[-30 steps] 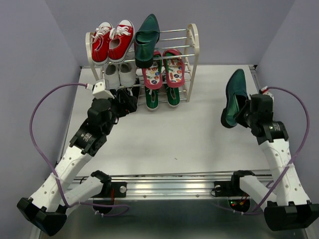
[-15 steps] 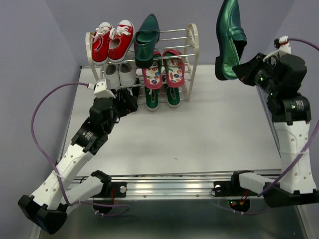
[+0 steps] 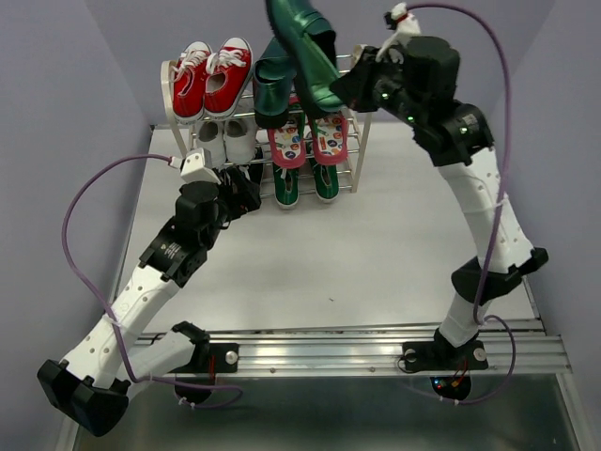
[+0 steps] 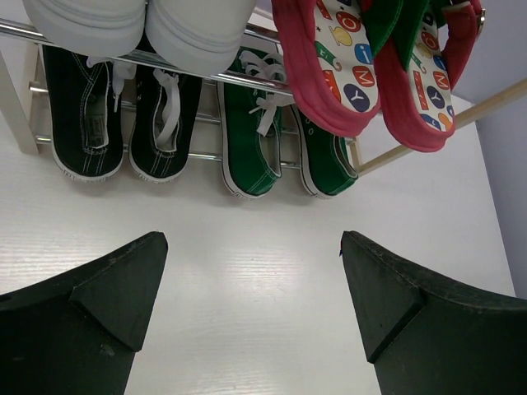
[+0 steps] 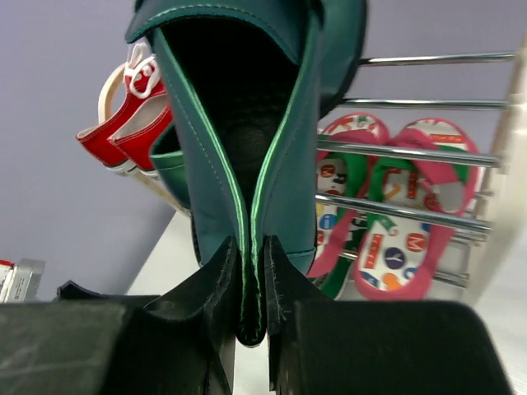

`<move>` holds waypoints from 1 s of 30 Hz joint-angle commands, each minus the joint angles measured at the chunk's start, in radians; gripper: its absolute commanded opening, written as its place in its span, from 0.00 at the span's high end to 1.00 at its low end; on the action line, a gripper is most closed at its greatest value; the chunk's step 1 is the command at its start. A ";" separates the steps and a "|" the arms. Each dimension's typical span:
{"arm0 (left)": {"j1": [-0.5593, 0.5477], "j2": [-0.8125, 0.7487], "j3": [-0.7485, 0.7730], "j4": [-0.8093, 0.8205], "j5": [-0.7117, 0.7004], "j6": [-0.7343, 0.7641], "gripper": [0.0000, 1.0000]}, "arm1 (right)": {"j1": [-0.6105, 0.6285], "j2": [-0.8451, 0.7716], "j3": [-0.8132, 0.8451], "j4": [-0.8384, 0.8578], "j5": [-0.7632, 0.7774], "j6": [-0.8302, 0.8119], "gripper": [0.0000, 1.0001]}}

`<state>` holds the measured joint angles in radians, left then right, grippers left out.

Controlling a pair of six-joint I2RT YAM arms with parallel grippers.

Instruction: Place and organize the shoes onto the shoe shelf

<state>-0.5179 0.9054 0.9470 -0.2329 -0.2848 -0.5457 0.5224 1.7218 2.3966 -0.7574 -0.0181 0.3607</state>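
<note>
My right gripper (image 3: 340, 92) (image 5: 251, 247) is shut on the back rim of a glossy dark-green heel (image 3: 305, 42) (image 5: 247, 140). It holds the heel in the air over the right half of the top tier of the shoe shelf (image 3: 362, 89). The matching heel (image 3: 269, 89) (image 5: 169, 160) lies on that tier. Red-strapped flip-flops (image 3: 310, 136) (image 4: 329, 70) (image 5: 403, 234) lean on the middle rods, and green sneakers (image 3: 305, 183) (image 4: 247, 152) sit on the bottom tier. My left gripper (image 3: 246, 194) (image 4: 254, 243) stands open and empty well above the table, in front of the bottom tier.
Red sneakers (image 3: 212, 77) (image 5: 132, 115) fill the top tier's left half. White sneakers (image 3: 223, 141) (image 4: 123, 25) sit below them and black sneakers (image 4: 82, 123) at the bottom left. Purple walls close in the white table (image 3: 376, 254) on three sides.
My right arm has lifted the heel from the table's right side and swung it left to above the shelf's top tier. The left arm has hardly moved.
</note>
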 commanded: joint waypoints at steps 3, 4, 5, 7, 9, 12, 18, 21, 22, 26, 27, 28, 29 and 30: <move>-0.007 -0.014 0.045 0.000 -0.040 -0.003 0.01 | 0.181 0.062 0.124 0.151 0.558 -0.092 0.99; -0.007 -0.014 0.047 -0.005 -0.048 -0.003 0.01 | 0.209 0.062 0.118 0.167 0.599 -0.091 0.99; -0.005 -0.014 0.049 -0.009 -0.050 -0.007 0.01 | 0.220 0.064 0.119 0.179 0.630 -0.092 0.99; -0.007 -0.017 0.044 -0.009 -0.053 -0.008 0.01 | 0.243 0.062 0.119 0.223 0.730 -0.111 0.99; -0.007 -0.020 0.038 -0.003 -0.050 -0.008 0.01 | 0.255 0.061 0.116 0.253 0.767 -0.129 0.99; -0.005 -0.020 0.035 0.004 -0.045 -0.008 0.01 | 0.265 0.061 0.098 0.279 0.791 -0.147 0.99; -0.007 -0.013 0.035 0.006 -0.040 -0.008 0.01 | 0.265 0.104 0.105 0.280 0.868 -0.181 0.99; -0.007 -0.013 0.033 0.007 -0.037 -0.008 0.01 | 0.265 0.117 0.108 0.282 0.895 -0.187 0.99; -0.007 -0.013 0.032 0.009 -0.036 -0.010 0.01 | 0.265 0.122 0.107 0.280 0.905 -0.189 0.99; -0.007 -0.020 0.027 0.014 -0.036 -0.010 0.01 | 0.265 0.151 0.118 0.288 0.922 -0.197 0.99; -0.007 -0.022 0.026 0.014 -0.036 -0.010 0.01 | 0.265 0.162 0.124 0.290 0.923 -0.203 0.98; -0.007 -0.022 0.026 0.014 -0.036 -0.010 0.01 | 0.265 0.179 0.131 0.293 0.920 -0.206 0.98; -0.007 -0.023 0.026 0.014 -0.037 -0.008 0.01 | 0.265 0.188 0.144 0.296 0.920 -0.209 0.98; -0.007 -0.025 0.026 0.012 -0.037 -0.010 0.01 | 0.265 0.194 0.147 0.305 0.917 -0.219 0.98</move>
<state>-0.5179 0.9054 0.9504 -0.2527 -0.3115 -0.5560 0.7834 1.9152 2.4653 -0.6540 0.8574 0.1677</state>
